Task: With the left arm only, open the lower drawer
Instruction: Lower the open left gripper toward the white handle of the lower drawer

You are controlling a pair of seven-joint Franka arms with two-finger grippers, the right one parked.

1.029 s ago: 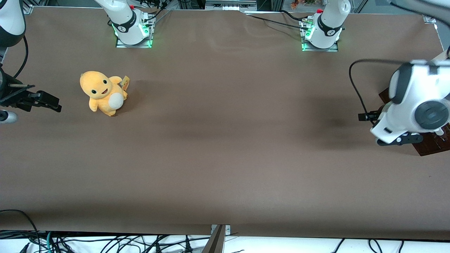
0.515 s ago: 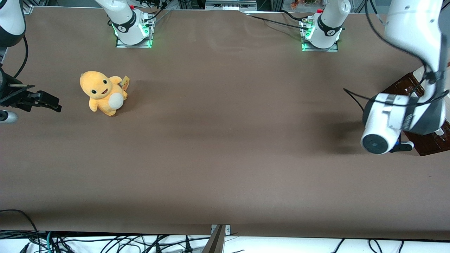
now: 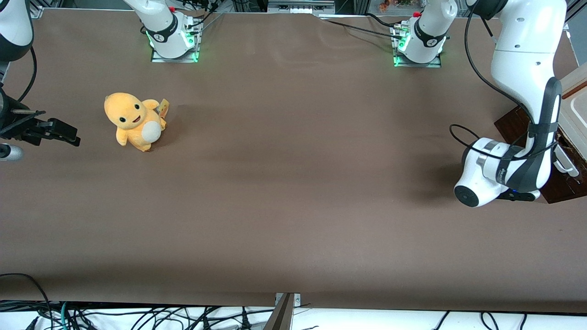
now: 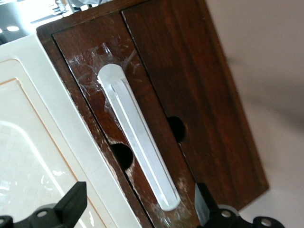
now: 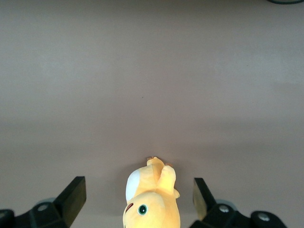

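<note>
A brown table is seen spread wide in the front view, with the left arm bent down at the working arm's end, its white wrist block lowered in front of a dark reddish-brown cabinet at the table's edge. Most of the cabinet is hidden by the arm in that view, and a cream-white panel is seen above it. In the left wrist view, two glossy wooden fronts are shown side by side, and the lower drawer is taken to be the one without the long white bar handle, next to the table; it appears closed, flush with the neighbouring front. The claw is held just short of the handle, its two black fingers spread wide apart on either side of the handle's end, with nothing gripped between them and no contact visible. Toward the parked arm's end of the table, a small orange plush toy is seen lying down, well apart from the cabinet.
</note>
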